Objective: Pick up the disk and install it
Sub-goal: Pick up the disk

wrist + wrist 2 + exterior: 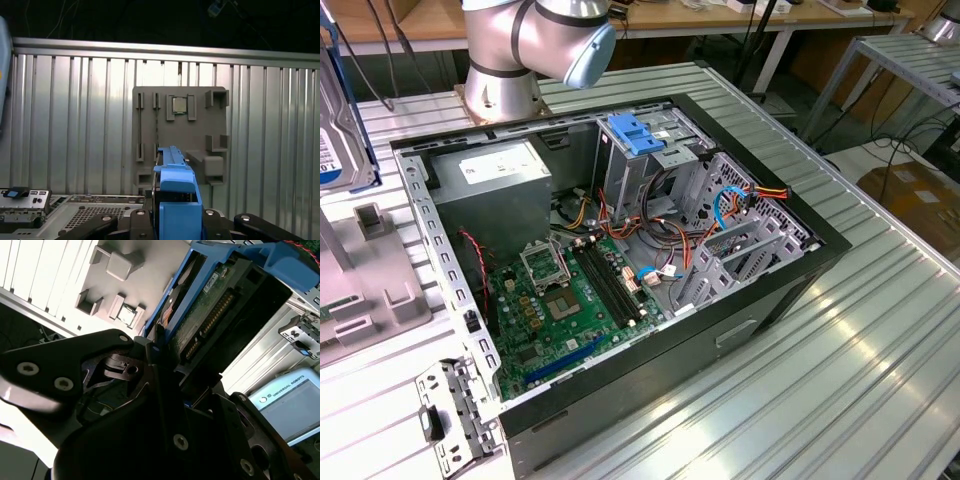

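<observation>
The disk (338, 120), silver with a blue-and-white label and a blue carrier frame, hangs upright at the exterior view's far left, above the grey fixture (375, 290). In the second wrist view my black gripper (165, 357) is shut on the disk (210, 305), whose green circuit board and connector face the camera. The first wrist view has the blue carrier edge (175, 192) standing between the gripper's fingers (175, 222), with the grey fixture (180, 135) on the table beyond it.
The open computer case (820, 250) lies on the ribbed metal table (880, 350), with a drive cage and blue latch (635, 135), grey power supply (490, 185) and motherboard (560, 300). A processor chip (180, 105) sits in the fixture. A metal bracket (450, 415) lies by the case.
</observation>
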